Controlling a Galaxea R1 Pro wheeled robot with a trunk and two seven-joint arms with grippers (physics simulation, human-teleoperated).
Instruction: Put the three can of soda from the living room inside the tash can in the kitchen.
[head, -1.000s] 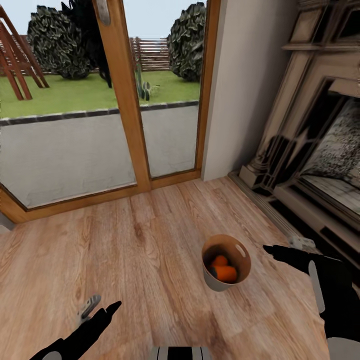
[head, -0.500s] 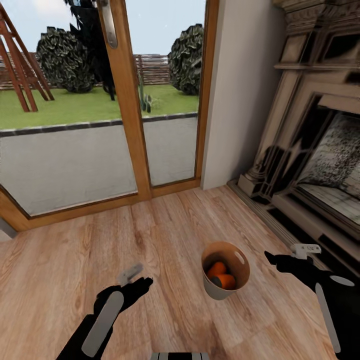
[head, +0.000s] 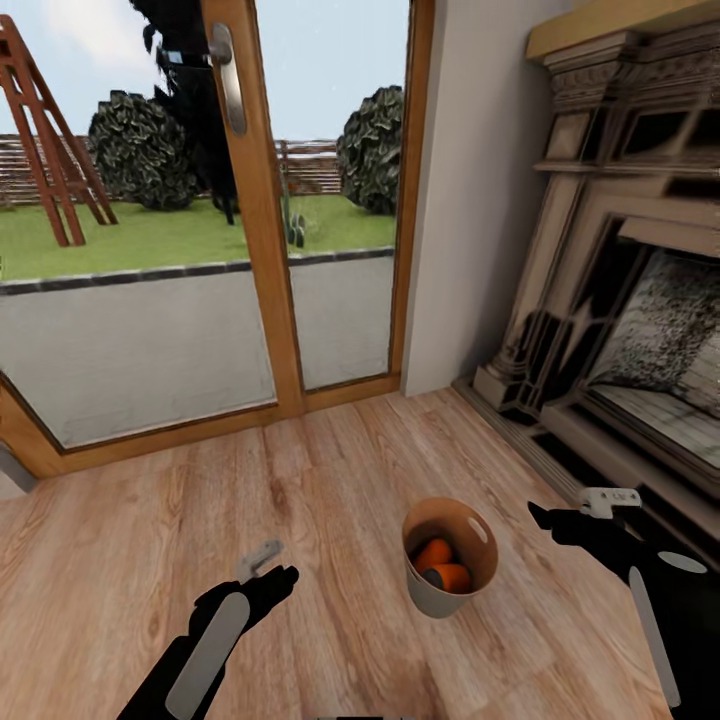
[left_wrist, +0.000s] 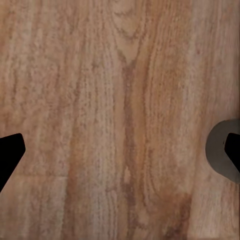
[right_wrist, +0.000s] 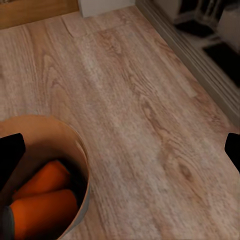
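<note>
The pale grey trash can (head: 436, 597) stands on the wood floor with its brown inside showing. Two orange soda cans (head: 448, 576) lie in it; I cannot tell if a third lies beneath them. The right wrist view looks down on the pail's rim (right_wrist: 80, 156) and the orange cans (right_wrist: 44, 212). My left gripper (head: 271, 568) hovers open over bare floor to the pail's left, holding nothing. In the left wrist view the open left gripper (left_wrist: 120, 152) has a grey curve of the trash can (left_wrist: 217, 150) at one fingertip. My right gripper (head: 575, 508) is open to the pail's right.
A stone fireplace (head: 620, 300) with a raised hearth runs along the right. Wood-framed glass doors (head: 250, 250) close off the far side, with a garden beyond. Light plank floor (head: 150, 520) spreads left of the pail.
The head camera has tilted upward. My left arm swung forward and right toward the pail, then held. The right gripper turned slightly; the pail and cans have stayed put.
</note>
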